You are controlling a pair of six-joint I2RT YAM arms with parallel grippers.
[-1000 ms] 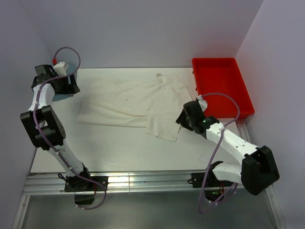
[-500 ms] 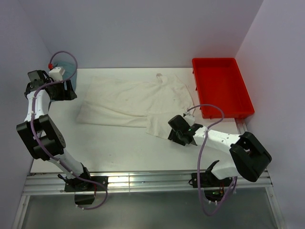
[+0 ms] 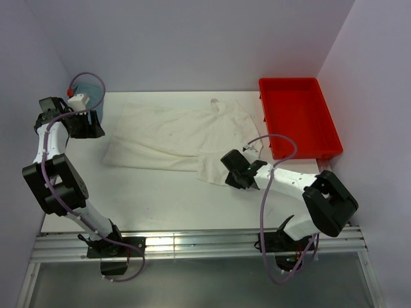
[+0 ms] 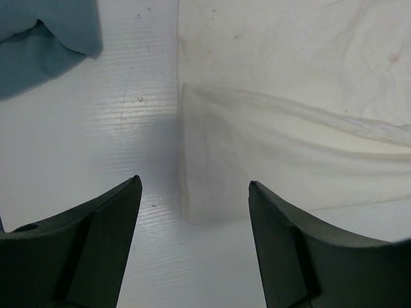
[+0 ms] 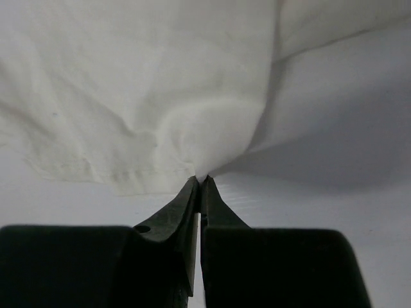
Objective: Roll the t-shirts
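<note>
Obs., single moment, task = roll the t-shirts.

- The t-shirt (image 3: 180,131) lies spread flat over the far middle of the counter (image 3: 148,205). Its neckline is toward the far edge and one flap juts toward the near side on the right. Nothing is rolled yet.
- The right pincer (image 5: 200,182) is low at that near-right flap. Its jaws are pressed together with a pucker of cream fabric drawn into the tips, just inside the stitched edge. The cloth tents up toward the pinch, so I judge it truly gripped, not merely touched. Likely reason for the spot: a stray flap has to be folded inward before a tidy roll can start.
- The left pincer (image 4: 192,191) hangs above the bare counter just left of the shirt's left end. Its jaws stand wide and hold nothing, and a doubled edge of cloth is framed between them. Judgement: it is waiting off to the side of that edge, not lined up to take it.
- A blue cloth (image 4: 45,35) sits beyond the left pincer, apart from the shirt.
- A red tray (image 3: 298,115) sits at the far right, just beside the shirt's right end. Presumably it is the place for finished rolls.
- Risk: the fabric is thin and wrinkly, so a pinch this close to the edge may slip when pulled.
</note>
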